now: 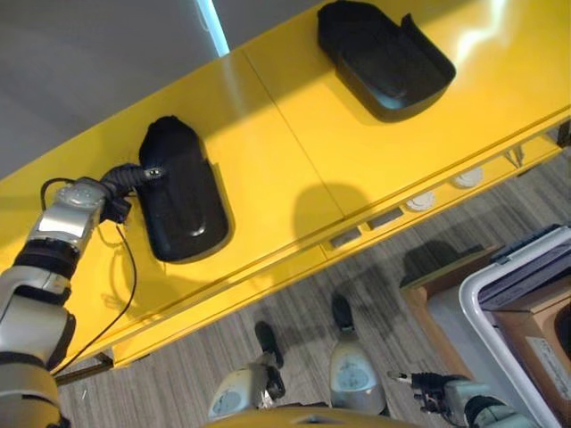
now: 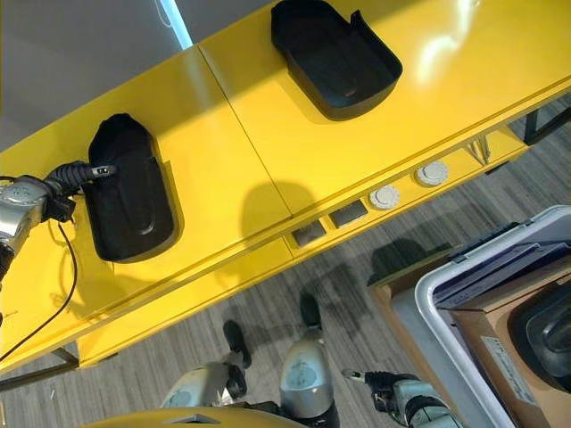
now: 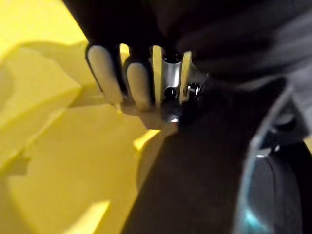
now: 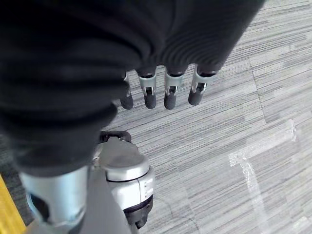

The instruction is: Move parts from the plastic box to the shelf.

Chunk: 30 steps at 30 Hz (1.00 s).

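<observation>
Two black moulded parts lie on the yellow shelf [image 1: 285, 152]: one at the left [image 1: 183, 201] and one near the middle. My left hand [image 1: 129, 176] is at the left part's rim; in the left wrist view its fingers [image 3: 105, 73] rest on the yellow side and its thumb on the dark part [image 3: 204, 185], pinching the rim. My right hand [image 1: 437, 385] hangs low over the floor with straight fingers [image 4: 168, 92] and holds nothing. The plastic box [image 2: 446, 294] stands at the right with another black part [image 2: 549, 334] inside.
A brown cardboard sheet [image 2: 500, 343] lies in the box. Two white discs [image 2: 385, 197] and two dark rectangles [image 2: 348, 213] sit on the shelf's lower ledge. Grey striped carpet [image 4: 243, 146] lies between shelf and box.
</observation>
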{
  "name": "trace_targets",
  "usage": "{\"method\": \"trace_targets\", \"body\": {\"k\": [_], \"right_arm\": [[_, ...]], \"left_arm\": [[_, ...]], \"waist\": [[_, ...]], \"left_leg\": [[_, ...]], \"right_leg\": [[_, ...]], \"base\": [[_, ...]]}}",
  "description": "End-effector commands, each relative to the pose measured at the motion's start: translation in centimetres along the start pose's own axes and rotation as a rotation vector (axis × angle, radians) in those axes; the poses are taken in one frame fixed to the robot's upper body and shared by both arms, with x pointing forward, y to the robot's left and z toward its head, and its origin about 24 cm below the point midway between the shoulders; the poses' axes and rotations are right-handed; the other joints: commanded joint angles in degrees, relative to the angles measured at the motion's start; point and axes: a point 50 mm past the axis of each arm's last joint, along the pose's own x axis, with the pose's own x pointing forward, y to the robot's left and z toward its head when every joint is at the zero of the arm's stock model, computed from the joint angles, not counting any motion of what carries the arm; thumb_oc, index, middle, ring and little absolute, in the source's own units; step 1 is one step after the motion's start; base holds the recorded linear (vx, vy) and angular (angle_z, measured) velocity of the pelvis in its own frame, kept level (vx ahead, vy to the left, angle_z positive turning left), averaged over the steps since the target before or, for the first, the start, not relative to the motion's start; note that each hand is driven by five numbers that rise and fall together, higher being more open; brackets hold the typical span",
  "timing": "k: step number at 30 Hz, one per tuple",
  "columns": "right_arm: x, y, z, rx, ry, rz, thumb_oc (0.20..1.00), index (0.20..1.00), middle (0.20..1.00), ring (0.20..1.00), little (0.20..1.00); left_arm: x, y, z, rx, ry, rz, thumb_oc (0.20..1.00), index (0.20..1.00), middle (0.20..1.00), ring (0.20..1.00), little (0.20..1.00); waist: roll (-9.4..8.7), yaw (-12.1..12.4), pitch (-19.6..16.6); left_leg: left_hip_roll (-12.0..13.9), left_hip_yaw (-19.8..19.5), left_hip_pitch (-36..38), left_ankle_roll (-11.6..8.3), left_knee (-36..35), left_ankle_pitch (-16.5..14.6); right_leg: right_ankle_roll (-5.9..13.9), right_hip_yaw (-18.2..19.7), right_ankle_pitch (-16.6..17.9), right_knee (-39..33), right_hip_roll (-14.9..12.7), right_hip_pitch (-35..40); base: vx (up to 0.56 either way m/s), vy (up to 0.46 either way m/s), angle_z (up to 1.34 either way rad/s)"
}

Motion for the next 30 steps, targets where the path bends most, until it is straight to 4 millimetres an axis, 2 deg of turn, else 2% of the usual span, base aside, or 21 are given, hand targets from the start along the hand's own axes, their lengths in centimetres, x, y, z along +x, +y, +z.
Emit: {"method": "trace_targets", "body": {"k": [1,9,17,20,22,25,26,27,28,29,30], "right_arm": [[0.5,1.6,-0.8,0.003,0.03,0.043,1.0,1.0,1.0,1.0,1.0],[0.9,3.2,-2.1,0.017,0.058,0.075,1.0,1.0,1.0,1.0,1.0],[1.1,4.4,-4.4,0.046,0.126,0.086,1.0,1.0,1.0,1.0,1.0],[1.2,4.8,-5.0,0.056,0.144,0.088,1.0,1.0,1.0,1.0,1.0],[1.2,5.0,-5.0,0.074,0.148,0.089,1.0,1.0,1.0,1.0,1.0],[1.3,5.5,-4.7,0.089,0.151,0.104,1.0,1.0,1.0,1.0,1.0],[1.4,6.0,-4.6,0.091,0.156,0.113,1.0,1.0,1.0,1.0,1.0],[1.4,6.1,-4.7,0.092,0.158,0.114,1.0,1.0,1.0,1.0,1.0],[1.5,6.4,-4.8,0.099,0.16,0.117,1.0,1.0,1.0,1.0,1.0],[1.5,7.0,-4.9,0.119,0.165,0.123,1.0,1.0,1.0,1.0,1.0],[1.6,7.4,-5.0,0.126,0.168,0.129,1.0,1.0,1.0,1.0,1.0]], "left_arm": [[-0.3,2.0,-0.2,0.109,0.028,0.138,1.0,1.0,1.0,1.0,1.0],[-0.9,2.7,2.3,0.119,-0.116,0.229,1.0,1.0,1.0,1.0,1.0],[-2.2,2.8,4.8,0.177,-0.278,0.273,1.0,1.0,1.0,1.0,1.0],[-3.1,3.1,6.6,0.134,-0.387,0.32,1.0,1.0,1.0,1.0,1.0],[-4.2,3.1,8.6,0.084,-0.528,0.319,1.0,1.0,1.0,1.0,1.0],[-5.4,1.6,10.1,0.012,-0.664,0.236,1.0,1.0,1.0,1.0,1.0],[-6.0,0.0,10.5,-0.056,-0.737,0.144,0.448,0.448,0.448,0.448,0.448],[-6.1,-0.6,10.3,-0.069,-0.749,0.124,0.291,0.291,0.291,0.291,0.291],[-6.5,-1.5,10.2,-0.117,-0.787,0.091,0.2,0.2,0.2,0.2,0.2],[-7.0,-3.6,9.5,-0.184,-0.83,0.012,0.2,0.2,0.2,0.2,0.2],[-7.2,-4.7,9.0,-0.244,-0.849,-0.024,0.2,0.2,0.2,0.2,0.2]], "waist": [[-2.93,0.2,-1.3],[-4.16,1.4,-4.1],[-5.14,3.9,-9.9],[-5.46,4.8,-12.0],[-5.85,5.6,-13.1],[-6.39,6.7,-14.1],[-6.9,7.5,-14.5],[-6.97,7.6,-14.6],[-7.16,7.9,-14.8],[-7.6,8.6,-14.9],[-7.89,9.0,-14.9]], "left_leg": [[1.5,0.7,0.1,-0.64,0.6,-4.3],[1.9,0.5,2.3,-0.83,0.6,-4.7],[2.2,0.5,5.4,-0.97,0.6,-5.5],[2.2,0.5,6.6,-0.94,0.5,-5.9],[2.2,0.3,7.4,-0.84,0.7,-6.4],[2.2,-0.2,7.8,-0.67,0.6,-6.7],[2.3,-0.6,8.2,-0.51,0.6,-7.0],[2.3,-0.7,8.3,-0.46,0.6,-7.1],[2.2,-0.9,8.5,-0.34,0.5,-7.4],[2.2,-1.5,8.8,-0.09,0.5,-7.7],[2.2,-1.8,9.0,0.04,0.4,-8.0]], "right_leg": [[-1.13,-0.5,-8.2,3.1,0.1,-0.6],[-0.98,-1.8,-8.2,2.0,0.1,2.7],[-0.66,-4.1,-8.5,0.2,-0.1,7.6],[-0.57,-4.9,-8.7,-0.2,-0.1,9.2],[-0.58,-5.3,-9.2,-0.2,-0.1,10.6],[-0.75,-5.7,-9.3,-0.2,0.0,11.2],[-0.89,-6.0,-9.5,-0.2,0.0,11.7],[-0.91,-6.1,-9.5,-0.2,-0.1,11.9],[-0.97,-6.2,-9.7,-0.2,-0.1,12.1],[-1.12,-6.5,-9.9,-0.2,0.0,12.5],[-1.19,-6.6,-10.0,-0.2,0.1,12.7]], "base": [[-0.02,-0.031,0.01],[0.02,-0.049,0.04],[0.02,-0.022,0.04],[-0.02,-0.014,0.09],[-0.08,-0.009,0.17],[-0.06,-0.021,0.04],[-0.04,-0.021,0.03],[-0.05,-0.022,0.01],[-0.05,-0.032,0.1],[-0.05,-0.039,0.14],[-0.04,-0.033,0.2]]}}
